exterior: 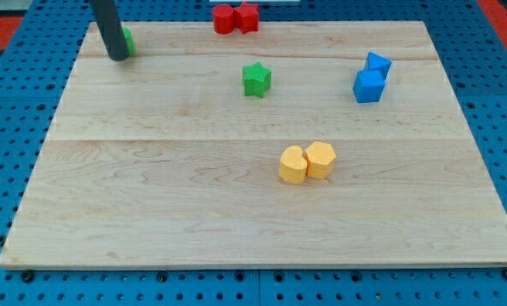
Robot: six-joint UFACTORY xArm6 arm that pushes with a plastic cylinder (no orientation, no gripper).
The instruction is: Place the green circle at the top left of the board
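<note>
The green circle (128, 41) lies near the top left corner of the wooden board (168, 204), mostly hidden behind my rod. Only its right edge shows. My tip (117, 57) rests on the board just left of and in front of the green circle, touching or nearly touching it. The rod rises up out of the view's top.
A green star (256, 80) lies at the upper middle. Two red blocks (236, 18) sit together at the top edge. Two blue blocks (371, 78) touch at the upper right. Two yellow blocks (307, 161) touch right of centre. Blue pegboard surrounds the board.
</note>
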